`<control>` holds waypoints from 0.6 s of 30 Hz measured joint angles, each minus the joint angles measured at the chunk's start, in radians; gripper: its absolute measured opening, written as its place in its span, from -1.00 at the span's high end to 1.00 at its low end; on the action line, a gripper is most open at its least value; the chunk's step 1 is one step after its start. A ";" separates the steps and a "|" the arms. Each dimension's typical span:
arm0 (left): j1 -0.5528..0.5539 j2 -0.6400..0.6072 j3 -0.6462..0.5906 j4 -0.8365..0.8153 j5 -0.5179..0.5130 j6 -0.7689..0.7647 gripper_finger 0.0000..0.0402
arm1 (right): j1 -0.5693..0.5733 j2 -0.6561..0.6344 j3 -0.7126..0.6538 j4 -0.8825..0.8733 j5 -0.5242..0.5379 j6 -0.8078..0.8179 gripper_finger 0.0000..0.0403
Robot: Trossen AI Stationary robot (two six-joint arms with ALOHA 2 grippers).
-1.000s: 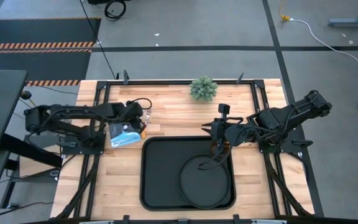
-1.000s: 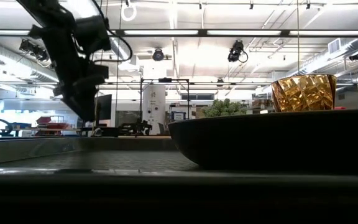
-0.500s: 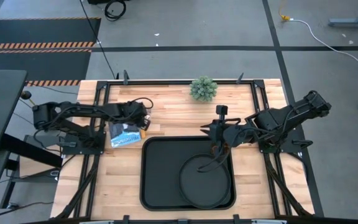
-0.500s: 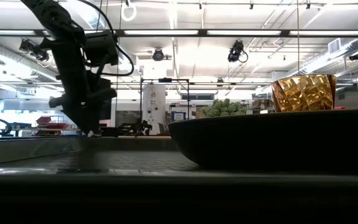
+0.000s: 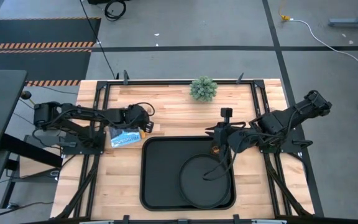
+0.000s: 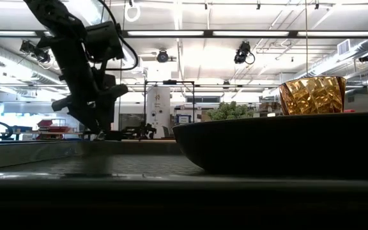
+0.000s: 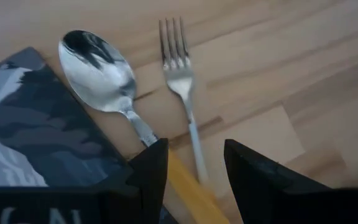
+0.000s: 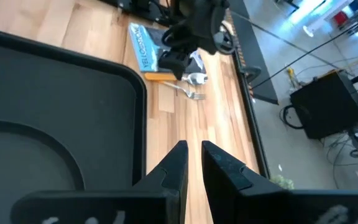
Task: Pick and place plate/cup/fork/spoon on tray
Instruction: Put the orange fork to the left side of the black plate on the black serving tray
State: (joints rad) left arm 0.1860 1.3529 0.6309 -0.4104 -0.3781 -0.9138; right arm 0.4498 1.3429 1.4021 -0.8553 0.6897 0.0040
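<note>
**High view: plate and cup already on the tray, cutlery out on the wood**

High view first, biggest stuff down to smallest. A wooden table (image 5: 179, 112) is seen from straight above, with the tray (image 5: 160, 174) laid at the near middle of it. The plate (image 5: 194, 186) is sat inside the tray, pushed toward its right side. The cup (image 5: 217, 149) can be made out at the tray's far right corner, mostly hidden under the right gripper (image 5: 214, 144); in the low view the cup (image 6: 312, 95) shows up as amber patterned glass behind the plate's rim (image 6: 280, 144). Whether it's touching the plate can't be told.

The right gripper's fingers are drawn narrow, nearly together, as seen in the right wrist view (image 8: 191, 165), and nothing is held between them there.

A blue and white packet (image 5: 124, 137) is laid on the wood just left of the tray. A small green plant (image 5: 203, 88) is parked at the far edge of the table.

The left gripper (image 5: 143, 123) is lowered right beside the packet's far right corner. In the left wrist view its fingers (image 7: 148, 174) are spread moderately over the spoon (image 7: 104, 78) and the fork (image 7: 180, 68), which are laid side by side on bare wood, well off the tray. The spoon's orange handle is run down between the fingers, with the fork's thin stem just beside it. Nothing is gripped yet.
</note>
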 joint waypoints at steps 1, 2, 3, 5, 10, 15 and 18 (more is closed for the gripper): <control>-0.007 0.000 0.001 -0.001 -0.006 -0.014 0.17 | 0.006 -0.003 0.000 -0.001 0.004 0.000 0.74; -0.013 0.001 0.001 -0.001 -0.011 -0.025 0.17 | 0.011 -0.005 0.000 0.000 0.006 0.000 0.74; -0.016 0.002 0.001 -0.002 -0.013 -0.038 0.17 | 0.014 -0.007 0.000 0.002 0.007 0.000 0.74; -0.016 0.002 0.001 -0.009 -0.014 -0.065 0.17 | 0.016 -0.008 0.000 0.002 0.007 -0.002 0.74; -0.009 0.002 0.002 0.019 -0.004 -0.117 0.17 | 0.016 -0.008 0.000 0.002 0.007 0.000 0.74; -0.050 0.002 0.049 0.018 -0.036 -0.114 0.17 | 0.016 -0.008 0.000 0.002 0.006 -0.001 0.74; -0.078 0.002 0.088 -0.005 -0.077 -0.096 0.17 | 0.016 -0.008 0.000 0.003 0.001 -0.008 0.74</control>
State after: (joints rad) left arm 0.1081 1.3548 0.7185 -0.4150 -0.4550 -1.0102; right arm 0.4656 1.3350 1.4021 -0.8524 0.6911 -0.0044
